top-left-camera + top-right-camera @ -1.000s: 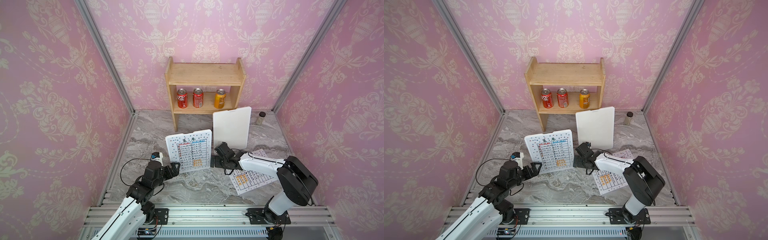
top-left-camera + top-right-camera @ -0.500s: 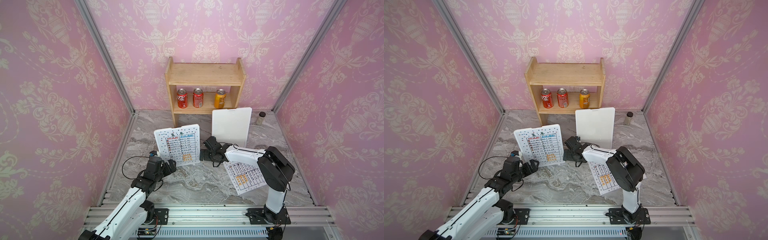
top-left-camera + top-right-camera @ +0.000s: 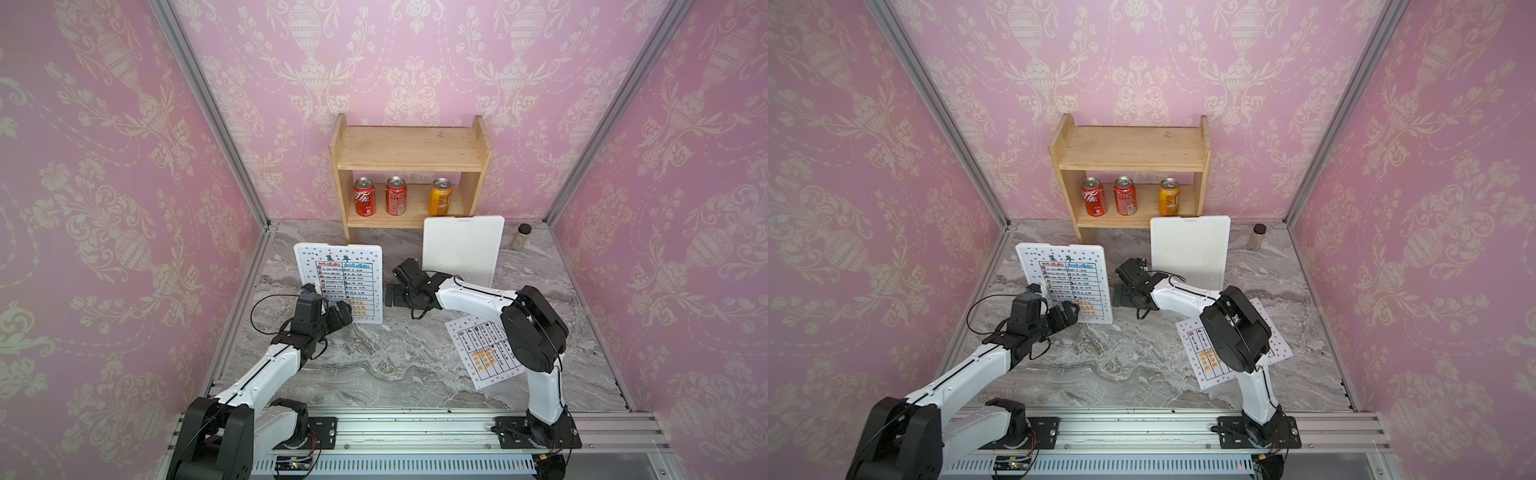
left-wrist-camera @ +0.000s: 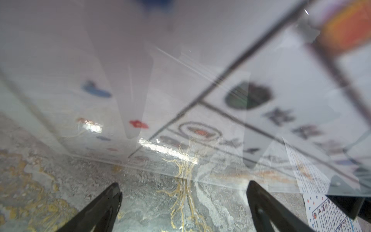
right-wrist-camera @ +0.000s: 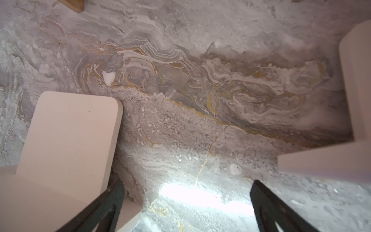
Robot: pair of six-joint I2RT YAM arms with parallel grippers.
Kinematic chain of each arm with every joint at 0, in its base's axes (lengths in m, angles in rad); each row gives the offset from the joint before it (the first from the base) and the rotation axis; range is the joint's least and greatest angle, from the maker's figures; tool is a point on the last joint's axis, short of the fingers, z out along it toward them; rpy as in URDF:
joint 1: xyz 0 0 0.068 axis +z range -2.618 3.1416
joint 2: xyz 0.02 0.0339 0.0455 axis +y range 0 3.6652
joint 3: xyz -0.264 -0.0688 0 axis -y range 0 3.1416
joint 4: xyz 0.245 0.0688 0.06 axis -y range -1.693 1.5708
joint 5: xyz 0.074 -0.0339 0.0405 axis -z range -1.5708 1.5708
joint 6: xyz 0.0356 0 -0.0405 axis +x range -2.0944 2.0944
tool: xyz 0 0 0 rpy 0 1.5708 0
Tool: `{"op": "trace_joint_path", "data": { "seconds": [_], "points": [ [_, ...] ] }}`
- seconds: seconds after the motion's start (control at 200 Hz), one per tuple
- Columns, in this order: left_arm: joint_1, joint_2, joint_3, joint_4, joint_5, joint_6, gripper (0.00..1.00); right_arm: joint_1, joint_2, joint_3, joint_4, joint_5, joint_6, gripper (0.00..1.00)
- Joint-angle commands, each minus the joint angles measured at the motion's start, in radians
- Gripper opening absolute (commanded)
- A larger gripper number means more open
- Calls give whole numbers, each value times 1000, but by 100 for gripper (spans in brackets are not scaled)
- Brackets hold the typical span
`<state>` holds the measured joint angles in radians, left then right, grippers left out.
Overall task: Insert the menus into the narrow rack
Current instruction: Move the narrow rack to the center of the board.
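Observation:
One menu stands upright on a white panel left of centre. Its glossy face fills the left wrist view. My left gripper is open at its lower left corner, with bare table between the fingers. The other menu lies flat at the right, partly under my right arm. My right gripper is open, low between the menu panel's white back and a blank white panel. I cannot tell which thing is the narrow rack.
A wooden shelf at the back wall holds three cans. A small dark-capped jar stands at the back right. Pink walls close in three sides, and a metal rail runs along the front.
The upright menu panel has shifted left. My right gripper and elbow have swung left behind it. My left gripper has moved further back, staying at the panel's lower corner.

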<state>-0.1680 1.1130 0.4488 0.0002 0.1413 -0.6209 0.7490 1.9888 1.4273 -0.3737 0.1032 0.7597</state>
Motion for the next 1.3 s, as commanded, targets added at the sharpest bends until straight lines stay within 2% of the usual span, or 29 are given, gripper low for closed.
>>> {"op": "trace_joint_path", "data": {
  "seconds": [0.0, 0.105, 0.21, 0.305, 0.39, 0.48, 0.605, 0.665, 0.81, 0.931, 1.111, 1.236, 1.296],
  "points": [
    [26, 6, 56, 31, 61, 65, 99, 7, -117, -44, -73, 40, -57, 100],
    [25, -59, 47, 26, 99, 63, 99, 7, -274, -157, -104, 87, -131, 100],
    [6, -190, 19, -26, 114, 76, 99, -1, -446, -300, -145, 178, -243, 100],
    [-72, -336, -15, -91, 101, 89, 99, -81, -589, -393, -184, 202, -270, 100],
    [-221, -417, -18, -131, 42, 83, 99, -198, -688, -462, -188, 170, -267, 100],
    [-424, -399, 20, -122, -50, 81, 99, -311, -745, -504, -189, 180, -274, 100],
    [-748, -219, 134, -56, -287, 184, 99, -436, -763, -528, -163, 130, -292, 100],
    [-827, -88, 193, -4, -349, 219, 99, -474, -766, -527, -151, 121, -309, 100],
    [-860, 172, 305, 212, -307, 218, 99, -557, -795, -547, -93, 47, -392, 100],
    [-869, 340, 412, 292, -389, 283, 99, -667, -801, -566, -26, -76, -411, 100],
    [-854, 505, 489, 470, -506, 370, 99, -749, -762, -593, 141, -245, -438, 100],
    [-796, 579, 480, 592, -503, 377, 99, -749, -722, -582, 220, -354, -490, 100],
    [-773, 601, 475, 632, -487, 391, 99, -752, -717, -587, 248, -361, -519, 100]
  ]
}}
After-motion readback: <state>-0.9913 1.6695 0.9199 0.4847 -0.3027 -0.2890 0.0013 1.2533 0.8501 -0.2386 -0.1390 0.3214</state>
